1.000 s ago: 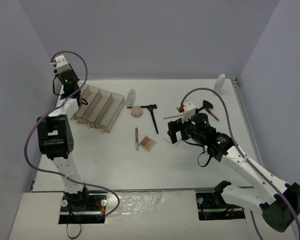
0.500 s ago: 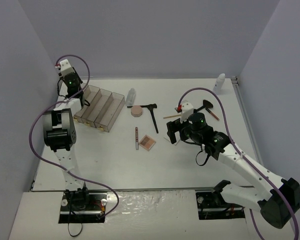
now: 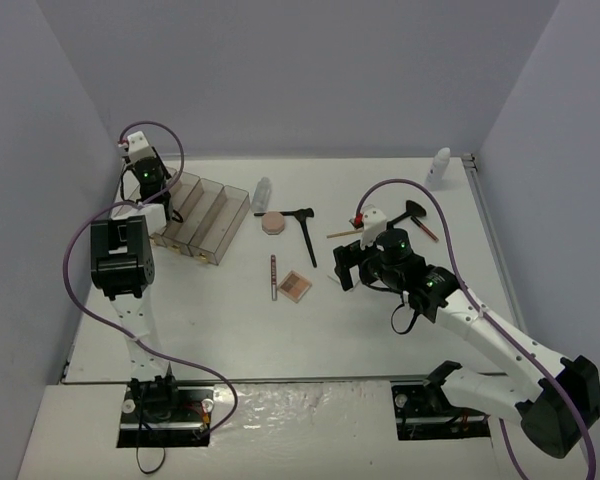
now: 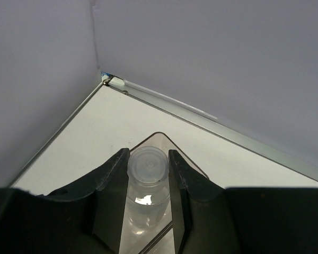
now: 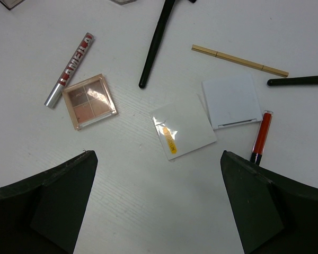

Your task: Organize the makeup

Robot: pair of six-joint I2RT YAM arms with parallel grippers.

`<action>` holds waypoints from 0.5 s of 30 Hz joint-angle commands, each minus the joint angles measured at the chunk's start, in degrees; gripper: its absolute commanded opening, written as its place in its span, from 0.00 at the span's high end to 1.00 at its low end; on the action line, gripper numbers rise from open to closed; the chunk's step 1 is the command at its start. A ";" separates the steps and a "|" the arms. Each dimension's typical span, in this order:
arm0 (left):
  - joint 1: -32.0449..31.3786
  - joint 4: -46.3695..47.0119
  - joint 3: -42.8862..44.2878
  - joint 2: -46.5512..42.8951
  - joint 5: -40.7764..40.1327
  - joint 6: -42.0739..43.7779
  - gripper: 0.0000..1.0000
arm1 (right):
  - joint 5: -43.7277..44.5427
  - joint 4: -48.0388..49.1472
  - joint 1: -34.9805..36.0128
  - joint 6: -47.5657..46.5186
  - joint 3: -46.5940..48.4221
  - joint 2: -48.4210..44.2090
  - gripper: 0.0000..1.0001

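Note:
My left gripper (image 4: 148, 159) is shut on a clear round-capped bottle (image 4: 147, 168), held upright over a corner of the clear organizer tray (image 4: 184, 159). From above, this gripper (image 3: 148, 185) hangs at the tray's (image 3: 202, 222) far-left end. My right gripper (image 5: 158, 156) stands open above bare table, with nothing between its fingers. Just beyond it lie a white pad with a yellow label (image 5: 183, 129), a plain white pad (image 5: 232, 100), a pink-brown palette (image 5: 90, 101), a red-lettered tube (image 5: 69, 69), a black brush (image 5: 156, 42), a tan pencil (image 5: 239, 57) and a red tube (image 5: 261, 136).
A pink compact (image 3: 272, 223) and a clear bottle on its side (image 3: 262, 190) lie right of the tray. A white bottle (image 3: 440, 163) stands at the back right corner. Another black brush (image 3: 417, 212) lies behind my right arm. Walls close in left, right and rear.
My left gripper has moved with the bottle a little rightward and nearer, over the tray's far-left end. The right gripper has hardly shifted and stays open.

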 commanded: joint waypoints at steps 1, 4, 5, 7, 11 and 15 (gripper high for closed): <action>0.09 8.22 5.39 -0.08 2.26 0.87 0.97 | 0.96 4.56 -0.17 0.62 -0.16 -0.60 0.00; 0.09 7.31 5.65 0.21 3.05 1.00 0.84 | 0.70 4.62 -0.16 0.63 -0.19 -0.49 0.00; 0.09 5.82 6.29 0.25 3.52 1.12 0.74 | 0.57 4.62 -0.12 0.67 -0.19 -0.54 0.00; 0.05 3.71 6.93 0.18 3.94 1.37 0.62 | 0.32 4.59 -0.12 0.74 -0.26 -0.72 0.00; 0.09 1.60 6.27 -1.29 3.83 1.55 0.44 | -0.19 4.62 -0.17 1.15 -0.58 -1.53 0.00; 0.00 -2.07 4.89 -5.28 4.18 1.31 0.27 | -1.04 4.54 -0.17 1.59 -0.72 -3.21 0.00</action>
